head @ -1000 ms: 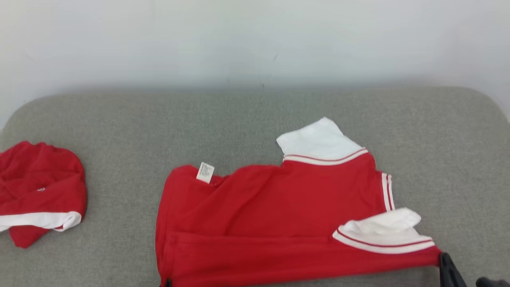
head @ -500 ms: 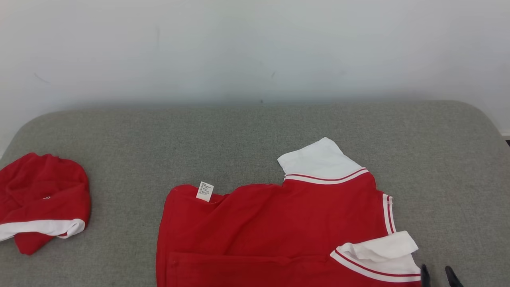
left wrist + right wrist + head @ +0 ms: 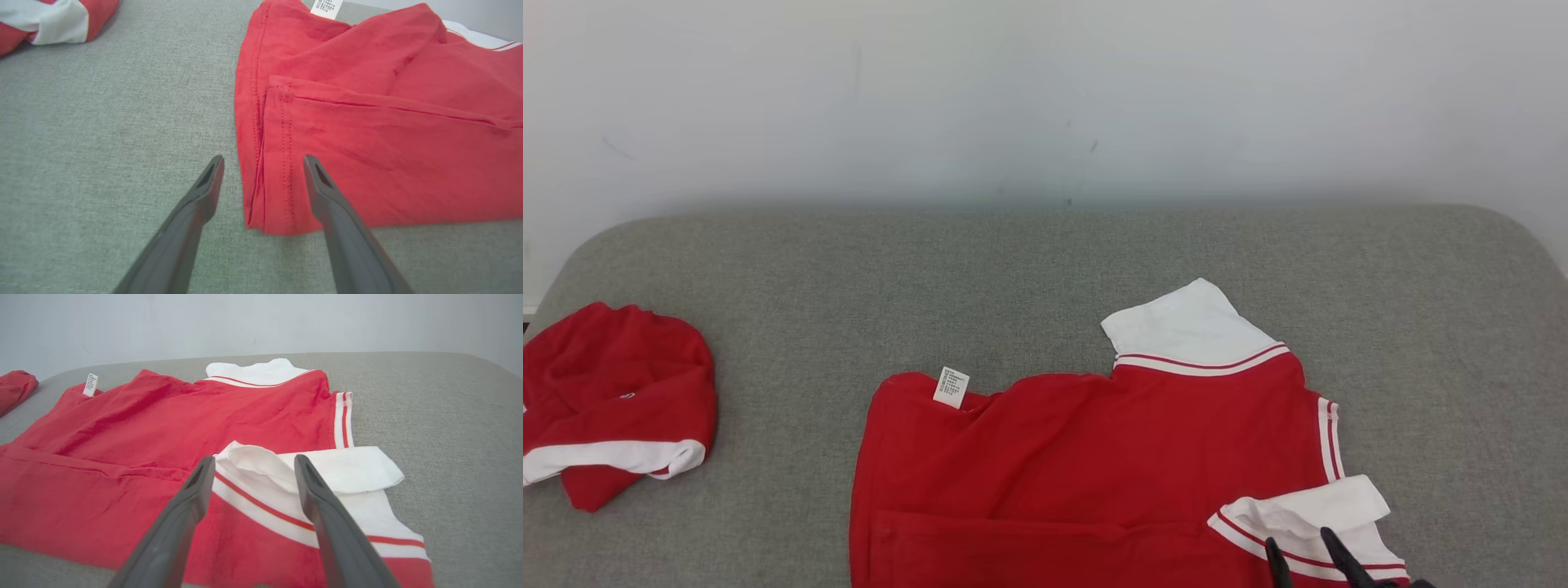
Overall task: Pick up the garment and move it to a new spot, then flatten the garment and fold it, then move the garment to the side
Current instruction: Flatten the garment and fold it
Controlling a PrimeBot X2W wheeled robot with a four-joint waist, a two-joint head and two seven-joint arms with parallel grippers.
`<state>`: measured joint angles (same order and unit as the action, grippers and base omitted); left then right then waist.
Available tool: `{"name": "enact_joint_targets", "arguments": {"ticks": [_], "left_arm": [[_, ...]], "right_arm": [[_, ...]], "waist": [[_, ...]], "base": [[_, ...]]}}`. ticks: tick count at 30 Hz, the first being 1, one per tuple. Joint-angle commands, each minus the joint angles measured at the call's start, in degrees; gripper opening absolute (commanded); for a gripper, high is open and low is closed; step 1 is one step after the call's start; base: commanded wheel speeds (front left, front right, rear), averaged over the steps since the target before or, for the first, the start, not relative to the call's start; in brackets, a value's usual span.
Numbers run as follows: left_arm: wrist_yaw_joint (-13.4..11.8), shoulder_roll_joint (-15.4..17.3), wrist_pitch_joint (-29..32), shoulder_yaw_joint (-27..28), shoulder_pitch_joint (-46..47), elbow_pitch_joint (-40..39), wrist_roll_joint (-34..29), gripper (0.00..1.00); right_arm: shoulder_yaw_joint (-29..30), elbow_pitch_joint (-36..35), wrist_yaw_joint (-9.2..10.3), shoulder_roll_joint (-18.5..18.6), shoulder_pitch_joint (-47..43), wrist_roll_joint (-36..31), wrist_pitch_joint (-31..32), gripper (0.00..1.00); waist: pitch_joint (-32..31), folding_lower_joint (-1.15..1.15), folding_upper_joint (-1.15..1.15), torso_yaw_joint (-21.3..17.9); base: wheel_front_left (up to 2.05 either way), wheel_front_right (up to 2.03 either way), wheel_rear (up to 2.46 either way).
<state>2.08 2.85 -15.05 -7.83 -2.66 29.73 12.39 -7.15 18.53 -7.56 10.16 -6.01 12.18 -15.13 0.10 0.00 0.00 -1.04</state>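
Observation:
The garment, a red polo shirt with white striped collar and cuffs, lies partly folded on the grey padded table, a white label at its far left corner. My right gripper is open at the bottom edge of the head view, over the near white collar flap. In the right wrist view its gripper holds nothing. My left gripper stands open astride the garment's stitched near-left corner, one finger over bare table, one over the cloth.
A second red garment with a white band lies bunched at the table's left edge, its corner in the left wrist view. A pale wall rises behind the table. Bare grey surface lies to the right and behind the shirt.
Both grippers have opened and let go of the garment's near edge. The right gripper has shifted left over the collar flap. The head camera has tilted slightly.

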Motion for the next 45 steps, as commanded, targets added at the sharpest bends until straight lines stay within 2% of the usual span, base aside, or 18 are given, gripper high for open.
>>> {"name": "enact_joint_targets", "arguments": {"ticks": [1,4,10,16,18,20,22,26,27,28,29,31,42,45], "left_arm": [[0.21,0.07,-0.18,-0.12,-0.39,-0.24,0.09,1.0],[0.0,0.08,-0.18,-0.31,-0.63,-0.44,0.32,1.0],[0.21,0.08,-0.18,-0.66,-0.58,-1.06,0.48,1.0],[0.31,0.09,-0.18,-0.86,-0.48,-1.15,0.37,1.0],[0.27,0.08,-0.18,-0.91,-0.42,-1.15,0.42,1.0],[0.25,0.08,-0.18,-0.9,-0.37,-1.12,0.42,1.0],[0.2,0.08,-0.18,-0.85,-0.32,-1.08,0.37,1.0],[0.09,0.08,-0.18,-0.79,-0.22,-0.98,0.36,1.0],[0.09,0.08,-0.18,-0.79,-0.19,-0.98,0.39,1.0],[0.09,0.08,-0.18,-0.78,-0.17,-0.94,0.41,1.0],[0.13,0.08,-0.18,-0.79,-0.15,-0.9,0.42,1.0],[0.12,0.08,-0.18,-0.84,-0.05,-0.74,0.47,1.0],[0.0,0.09,-0.18,-0.86,0.88,-1.37,-0.13,1.0],[0.03,0.08,-0.18,-1.1,1.43,-1.57,-0.47,1.0]], "right_arm": [[-0.92,0.2,0.15,0.46,-0.09,0.24,0.01,0.99],[-2.06,0.88,0.15,0.39,0.78,0.59,0.01,0.92],[-3.63,3.16,0.15,0.28,3.04,1.13,0.01,0.93],[-3.74,5.28,0.15,-0.16,5.1,1.4,0.0,0.84],[-3.72,6.03,0.15,-0.32,5.52,1.56,0.01,0.76],[-3.56,6.75,0.15,-0.52,5.97,1.88,0.01,0.55],[-3.48,7.43,0.15,-0.69,6.15,2.03,0.0,0.44],[-3.25,8.32,0.15,-0.7,6.59,2.42,0.01,0.42],[-3.18,8.42,0.15,-0.71,6.79,2.45,0.0,0.38],[-3.1,8.57,0.15,-0.72,6.93,2.5,0.01,0.29],[-3.01,8.82,0.15,-0.7,7.0,2.57,0.01,0.13],[-2.86,9.13,0.15,-0.7,7.12,2.52,0.01,0.0],[-1.37,8.13,0.15,-1.1,9.71,1.67,0.01,0.0],[-2.49,8.87,0.15,-0.78,12.2,0.91,0.01,0.0]], "waist": [[0.02,0.0,0.0,0.04],[0.19,0.0,0.0,-0.01],[0.67,0.0,0.0,0.0],[1.08,0.0,0.0,0.49],[1.21,0.0,0.0,0.67],[1.31,0.0,0.0,0.81],[1.38,0.0,0.0,0.87],[1.49,0.0,0.0,0.9],[1.51,0.0,0.0,0.88],[1.53,0.0,0.0,0.85],[1.55,0.0,0.0,0.82],[1.63,0.0,0.0,0.8],[2.62,0.0,0.0,0.94],[3.28,0.0,0.0,1.05]], "base": [[0.0,0.0,0.0],[0.0,0.0,0.0],[0.0,0.0,0.0],[0.0,0.0,0.0],[0.0,0.0,0.0],[0.0,0.0,0.0],[0.0,0.0,0.0],[0.0,0.0,0.0],[0.0,0.0,0.0],[0.0,0.0,0.0],[0.0,0.0,0.0],[0.0,0.0,0.0],[0.0,0.0,0.0],[0.0,0.0,0.0]]}}
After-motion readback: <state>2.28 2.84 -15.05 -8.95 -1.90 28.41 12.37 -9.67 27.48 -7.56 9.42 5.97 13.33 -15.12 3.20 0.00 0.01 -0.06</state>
